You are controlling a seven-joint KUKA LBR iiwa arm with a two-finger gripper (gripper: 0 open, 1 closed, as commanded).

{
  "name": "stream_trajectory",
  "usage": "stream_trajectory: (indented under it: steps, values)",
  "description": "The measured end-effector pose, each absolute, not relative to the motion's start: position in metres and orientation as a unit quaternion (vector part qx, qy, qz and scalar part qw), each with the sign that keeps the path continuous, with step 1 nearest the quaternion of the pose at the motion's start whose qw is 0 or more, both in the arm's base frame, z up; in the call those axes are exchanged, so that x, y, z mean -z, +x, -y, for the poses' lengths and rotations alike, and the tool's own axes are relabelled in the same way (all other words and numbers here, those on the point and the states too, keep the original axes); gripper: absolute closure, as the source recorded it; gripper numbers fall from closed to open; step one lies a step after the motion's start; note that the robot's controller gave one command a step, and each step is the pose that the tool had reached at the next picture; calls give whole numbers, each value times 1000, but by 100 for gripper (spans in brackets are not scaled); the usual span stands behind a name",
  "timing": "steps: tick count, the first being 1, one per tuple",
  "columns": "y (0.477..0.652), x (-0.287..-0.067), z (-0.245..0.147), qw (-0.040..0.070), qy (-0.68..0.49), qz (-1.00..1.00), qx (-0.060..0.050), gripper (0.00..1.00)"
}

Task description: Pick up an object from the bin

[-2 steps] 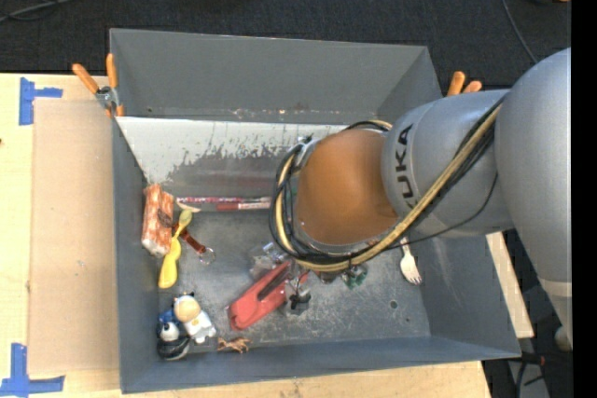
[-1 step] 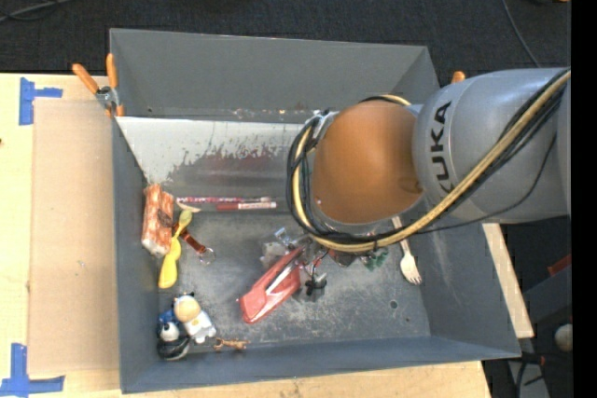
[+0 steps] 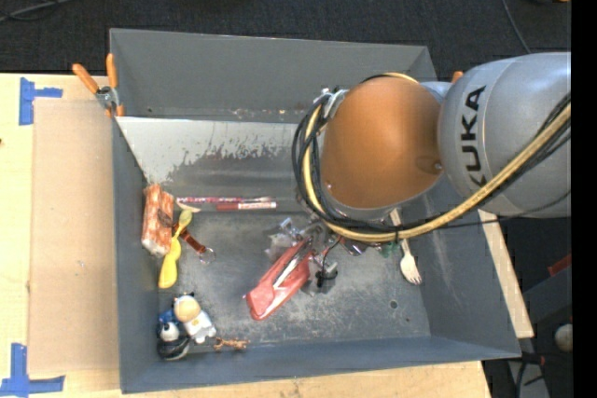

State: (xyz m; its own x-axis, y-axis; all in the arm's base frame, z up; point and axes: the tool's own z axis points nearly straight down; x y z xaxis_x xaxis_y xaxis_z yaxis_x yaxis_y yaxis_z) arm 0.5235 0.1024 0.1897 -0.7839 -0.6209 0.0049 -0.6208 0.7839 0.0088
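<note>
My gripper (image 3: 323, 271) sits low in the middle of the bin, mostly hidden under the arm's orange cover. Its dark tip is at the upper right end of a flat red elongated thing (image 3: 275, 286), which lies slanted on the bin floor. Whether the tip touches that red thing I cannot tell. A small grey crumpled piece (image 3: 283, 234) lies just left of the gripper. A white plastic fork (image 3: 409, 267) lies to its right, partly under the arm.
Along the left wall lie an orange-pink packet (image 3: 153, 219), a yellow spoon-shaped thing (image 3: 172, 258) and a small red-brown clip (image 3: 194, 244). A thin red-and-white stick (image 3: 229, 202) lies near the back. Two small toy figures (image 3: 183, 325) stand in the front left corner.
</note>
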Motion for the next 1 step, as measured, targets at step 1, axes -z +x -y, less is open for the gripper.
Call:
stream_trajectory:
  steps: [1]
  values:
    - [531, -254, -100, 3, 294, 956, 3, 100]
